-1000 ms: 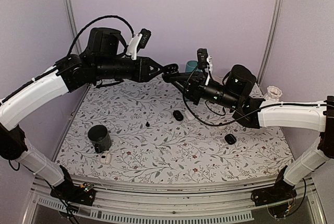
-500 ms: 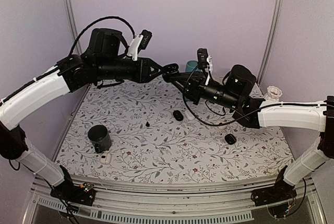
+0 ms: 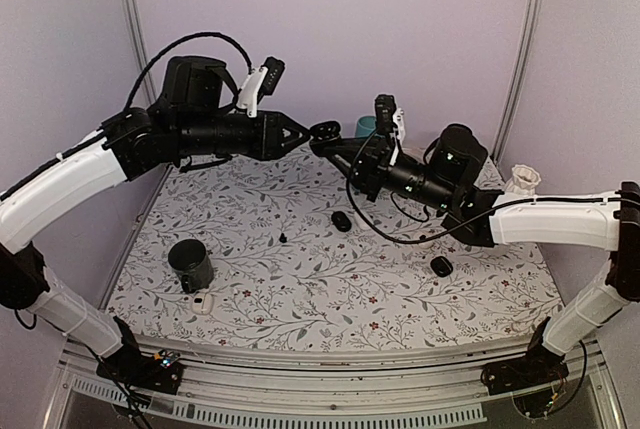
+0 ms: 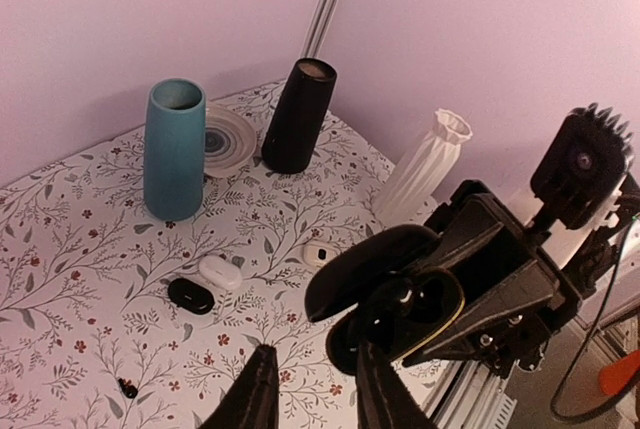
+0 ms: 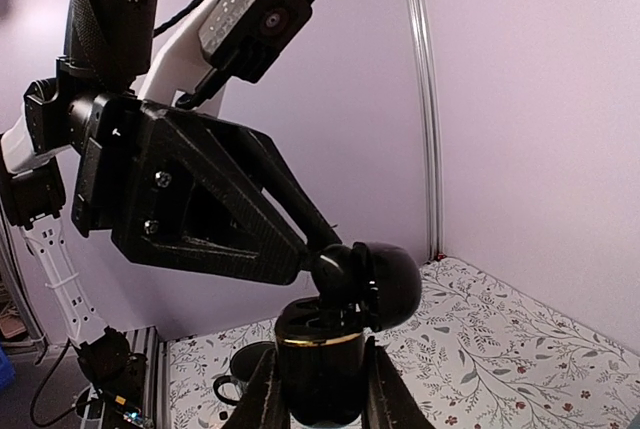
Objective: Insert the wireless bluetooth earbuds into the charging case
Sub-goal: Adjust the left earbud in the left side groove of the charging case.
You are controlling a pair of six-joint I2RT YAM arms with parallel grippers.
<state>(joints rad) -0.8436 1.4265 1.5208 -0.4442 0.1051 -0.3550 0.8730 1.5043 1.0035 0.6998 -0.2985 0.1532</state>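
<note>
Evidently the insertion step is in hand: the right hand is clamped on the open charging case, held aloft above the bench. The left hand is narrowly parted at the case's mouth; whether it pinches anything I cannot tell. 1 earbud lies on the bench, so next probably comes a fine, aligned push, then fetching that earbud.

Three vases, two black pods, one mug, one charging case, one plate
</note>
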